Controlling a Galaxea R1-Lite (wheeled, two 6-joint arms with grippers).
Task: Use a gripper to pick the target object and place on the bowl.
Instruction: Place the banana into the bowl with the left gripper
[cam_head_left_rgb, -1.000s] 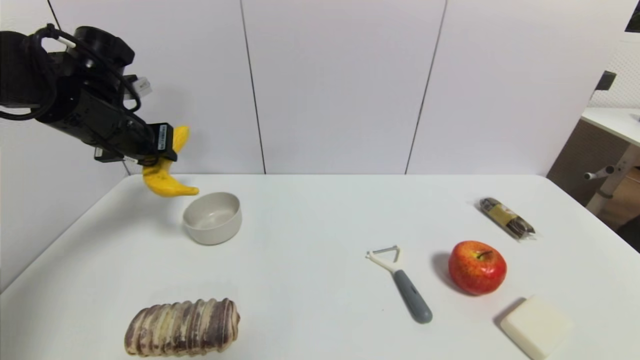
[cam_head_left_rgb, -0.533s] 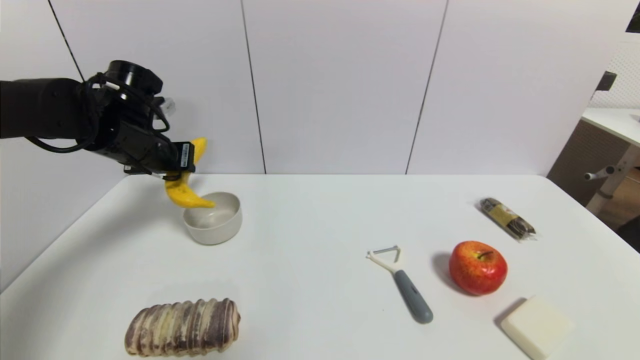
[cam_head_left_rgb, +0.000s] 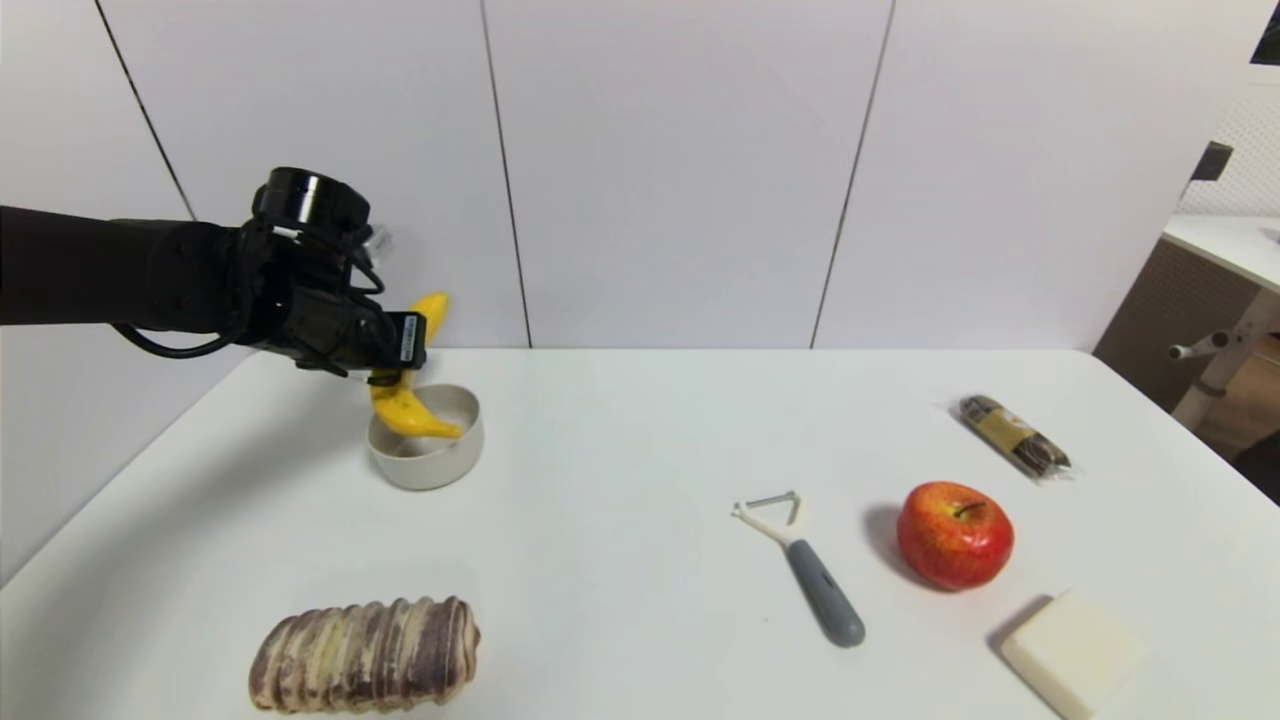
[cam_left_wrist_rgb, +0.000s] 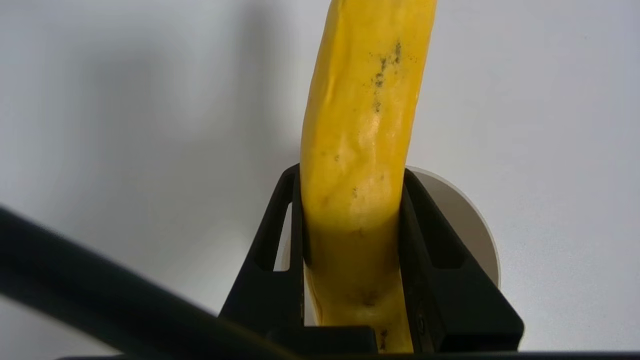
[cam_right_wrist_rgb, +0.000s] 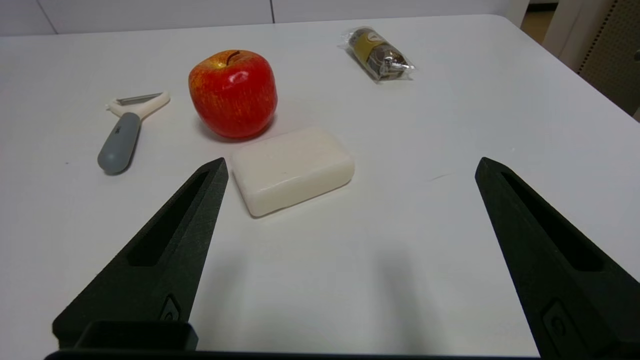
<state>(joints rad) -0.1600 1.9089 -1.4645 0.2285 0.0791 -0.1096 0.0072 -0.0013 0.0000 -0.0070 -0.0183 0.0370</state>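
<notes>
Yellow fills the middle of my left wrist feed: the banana (cam_left_wrist_rgb: 357, 165) is pinched across its middle by the left end effector (cam_head_left_rgb: 392, 352), both black fingers (cam_left_wrist_rgb: 270, 260) pressed flat against its sides. From the head camera I see the fruit hanging nearly upright, upper tip poking above the fingers, lower tip curling over the light-grey bowl (cam_head_left_rgb: 428, 462) and appearing to dip just inside the rim on the side away from the arm. Whether that tip touches the bowl's floor I cannot tell.

I judge this to be the placing step, with the carry about finished. The banana is longer than the bowl is wide, so I expect it to rest across or lean on the rim rather than sit inside. The next move calls for a little more descent until the lower end is supported, then parting the fingers gently so the fruit settles without tipping the bowl or rolling out onto the desk (cam_head_left_rgb: 640, 560).

My right end effector (cam_right_wrist_rgb: 350, 170) is parked low over the right side of the desk, fingers spread wide, near the white soap bar (cam_right_wrist_rgb: 292, 170), the apple (cam_right_wrist_rgb: 233, 93) and the peeler (cam_right_wrist_rgb: 125, 135). The striped bread loaf (cam_head_left_rgb: 365, 655) lies at the near edge, well apart from the bowl.
</notes>
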